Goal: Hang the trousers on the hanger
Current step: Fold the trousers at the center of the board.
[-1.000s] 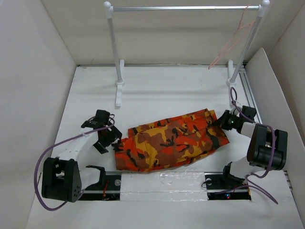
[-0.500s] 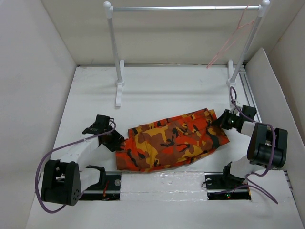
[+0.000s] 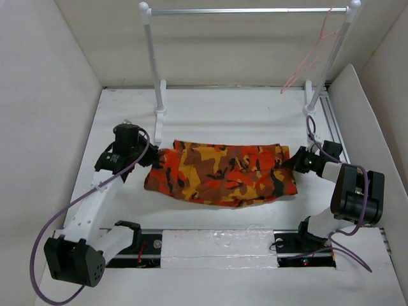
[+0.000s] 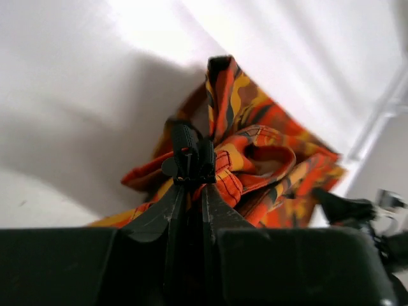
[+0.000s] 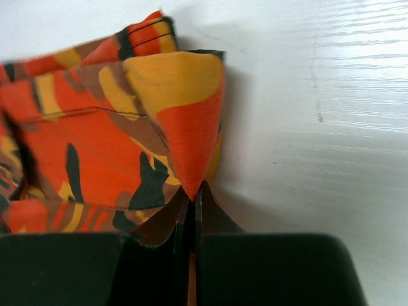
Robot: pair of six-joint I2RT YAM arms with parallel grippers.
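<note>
Showing both arms with the trousers (image 3: 220,173) held between them across the middle of the top view: you see the left gripper (image 3: 151,159) closed on a bunched fold at the garment's left end, and its wrist view confirms the fingers (image 4: 189,167) pressed together with cloth pinched between them. The right gripper (image 3: 292,162) is clamped on the right-end corner, its tips (image 5: 193,199) meeting on the fabric in its own wrist view. Compared with a second ago, the left arm has swung from the lower left toward the upper left of the frame and taken the cloth with it; the trousers, then slanted and slumped toward the lower left, now run level and fairly taut between the two grips, while the right gripper has not shifted. The hanger (image 3: 307,60) hangs untouched from the silver bar (image 3: 248,11) at the upper right, well apart from the garment. Judged from this, you have the grasp secured at both ends, and the carry toward the hanger remains to be done.
</note>
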